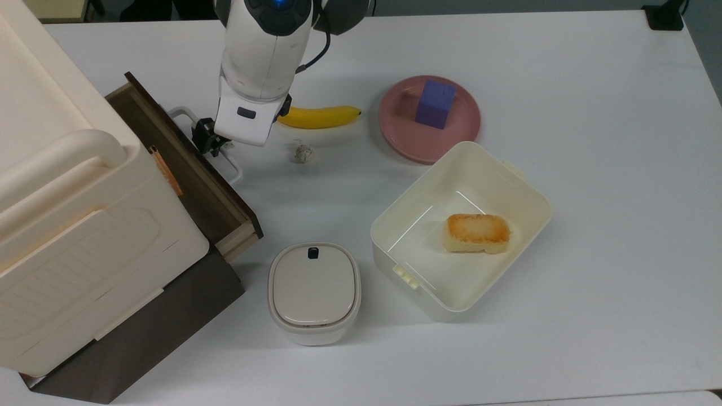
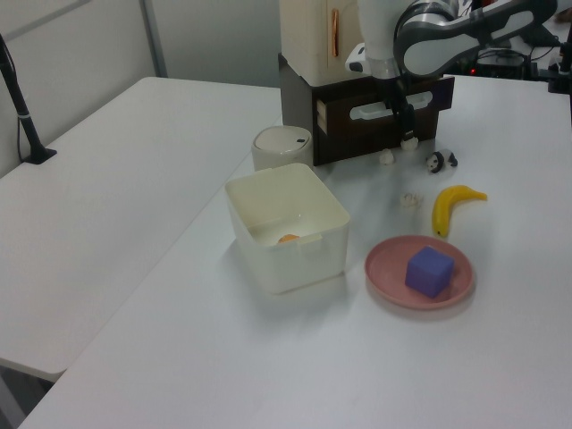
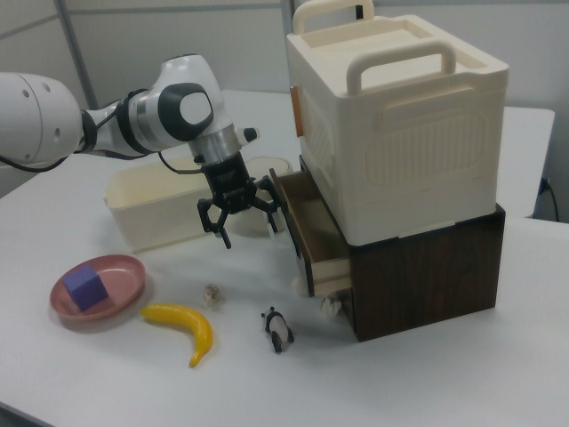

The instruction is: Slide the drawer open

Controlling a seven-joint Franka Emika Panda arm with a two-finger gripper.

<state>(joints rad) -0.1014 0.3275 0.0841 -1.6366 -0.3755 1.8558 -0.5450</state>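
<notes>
The drawer (image 1: 186, 169) sits pulled partway out of the dark brown cabinet (image 3: 427, 267) at the top view's left, with the light wood sides showing and the dark front panel facing the table's (image 1: 592, 113) middle. Its white wire loop handle (image 1: 179, 113) sticks out from that panel. A big cream box (image 3: 391, 124) with rounded handles is stacked on the cabinet.

The gripper (image 3: 238, 209) hangs right by the drawer front, at about the handle's height. In the right view its fingers are clearly spread apart; whether either finger actually touches the wire loop, I can't tell. In the left view the gripper (image 2: 399, 112) is in front of the handle.

Near the drawer front on the table are a banana (image 1: 318, 117), a small grey ball-like thing (image 1: 304, 153) and a little panda figure (image 3: 278, 329). Further out there's a pink plate (image 1: 412, 138) with a purple block (image 1: 435, 104) on it, an open cream tub (image 1: 524, 194) holding a toasted piece of bread (image 1: 477, 232), and a small lidded cream container (image 1: 313, 290) just beside the cabinet's corner.
</notes>
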